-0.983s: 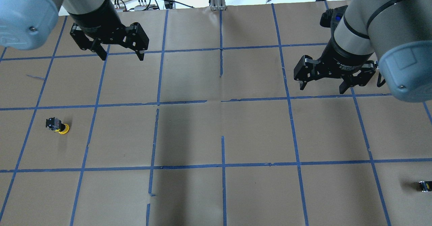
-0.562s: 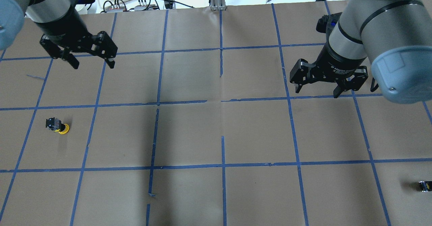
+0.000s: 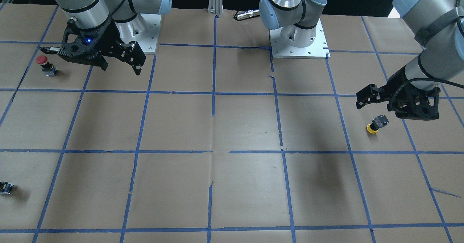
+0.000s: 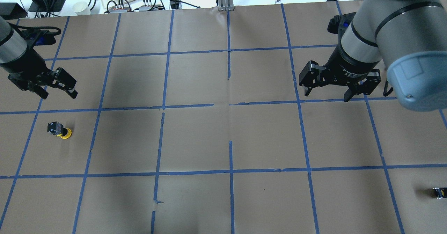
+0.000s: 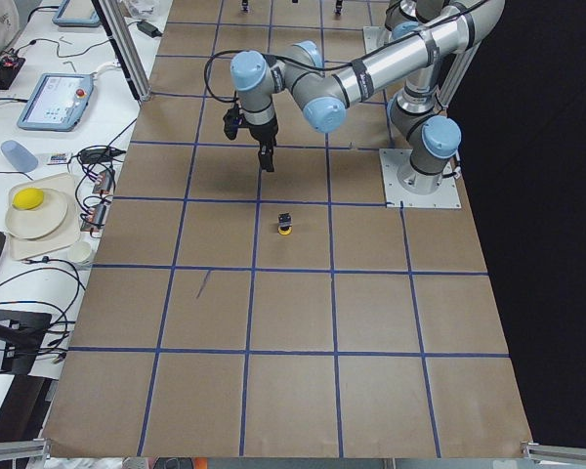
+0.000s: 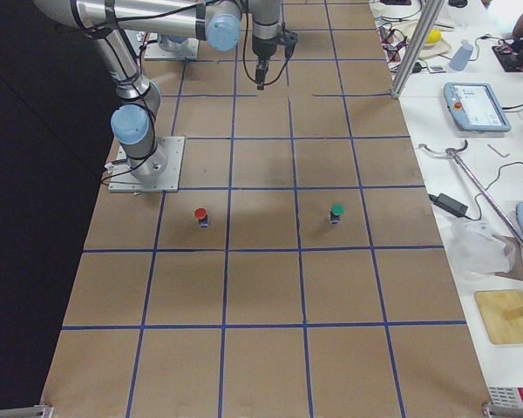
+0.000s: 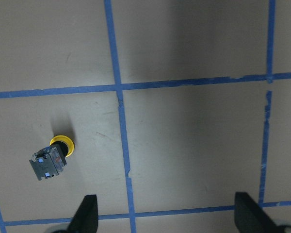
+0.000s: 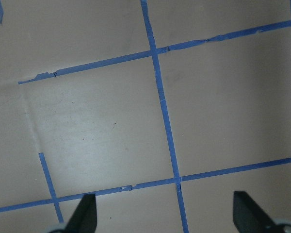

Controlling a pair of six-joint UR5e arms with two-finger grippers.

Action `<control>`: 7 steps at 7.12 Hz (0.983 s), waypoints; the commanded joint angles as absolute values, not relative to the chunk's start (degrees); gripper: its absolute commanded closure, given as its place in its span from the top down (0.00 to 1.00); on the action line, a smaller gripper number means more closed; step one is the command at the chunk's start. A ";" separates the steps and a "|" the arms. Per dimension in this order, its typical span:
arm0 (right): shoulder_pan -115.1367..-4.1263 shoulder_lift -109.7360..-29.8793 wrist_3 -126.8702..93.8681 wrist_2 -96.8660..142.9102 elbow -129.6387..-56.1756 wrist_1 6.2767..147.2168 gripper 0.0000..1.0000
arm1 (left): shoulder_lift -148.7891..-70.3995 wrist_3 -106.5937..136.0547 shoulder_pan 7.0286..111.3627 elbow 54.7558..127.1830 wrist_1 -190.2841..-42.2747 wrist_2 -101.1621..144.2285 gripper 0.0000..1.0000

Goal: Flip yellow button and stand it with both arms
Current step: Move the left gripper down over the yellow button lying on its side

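The yellow button [image 4: 60,130] stands upside down on the brown paper, far left in the overhead view. Its black base points up and its yellow cap points down. It also shows in the front view [image 3: 376,123], the left side view [image 5: 285,224] and the left wrist view [image 7: 52,158]. My left gripper [image 4: 59,95] is open and empty. It hangs above the table, just beyond the button; in the left wrist view [image 7: 167,218] the button sits left of its fingers. My right gripper [image 4: 327,95] is open and empty over the right half, far from the button.
A red-capped button [image 3: 45,63] stands near the right arm's base side. Its black base shows at the near right edge. A green-capped button [image 6: 336,212] stands beyond the red one. Cables and dishes lie past the far edge.
My left gripper has swung left and nearer across the overhead view, ending just beyond the yellow button. My right gripper shifted slightly left. The button has not moved.
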State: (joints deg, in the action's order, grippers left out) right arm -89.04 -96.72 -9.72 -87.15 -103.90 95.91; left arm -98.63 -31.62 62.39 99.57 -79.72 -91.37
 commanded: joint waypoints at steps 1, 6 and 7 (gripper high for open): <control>-88.95 -96.59 -9.84 -87.10 -103.71 96.06 1.00 | -101.59 -40.76 56.88 102.56 -73.49 -91.49 1.00; -88.42 -90.15 -6.68 -75.66 -101.70 102.28 1.00 | -106.95 -41.40 53.88 104.41 -67.25 -91.76 0.99; -88.68 -86.87 -5.98 -78.28 -99.95 109.44 1.00 | -107.05 -39.66 53.88 105.81 -67.06 -91.84 0.98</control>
